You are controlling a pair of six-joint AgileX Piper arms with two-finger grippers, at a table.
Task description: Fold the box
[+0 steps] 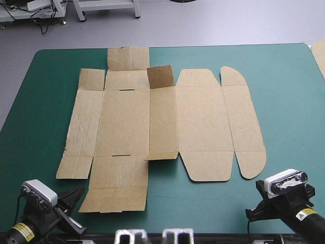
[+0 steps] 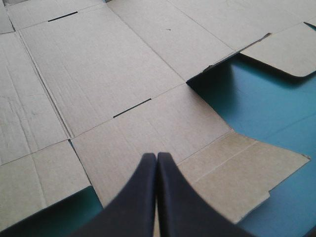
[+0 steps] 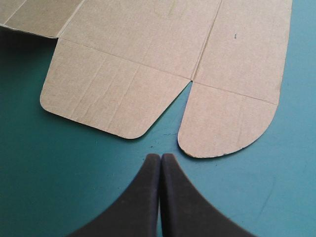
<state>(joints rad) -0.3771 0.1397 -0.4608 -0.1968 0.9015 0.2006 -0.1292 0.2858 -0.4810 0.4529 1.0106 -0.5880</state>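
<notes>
My left gripper (image 2: 156,155) is pressed closed and empty over the near flap (image 2: 163,128) of the box (image 1: 162,122). My right gripper (image 3: 160,156), also closed and empty, hangs over bare teal-green cover (image 3: 59,173) just short of the rounded flaps (image 3: 227,123). The box lies flat mid-table, with one far flap (image 1: 161,77) and one near flap raised.

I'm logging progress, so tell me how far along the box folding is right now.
Barely begun. Done: only two small flaps, one at the far side and one at the near side, stand up; the rest of the box lies flat. In hand: nothing; the left gripper and right gripper are shut and empty by its near edge. Left: raising and tucking all the walls.
</notes>
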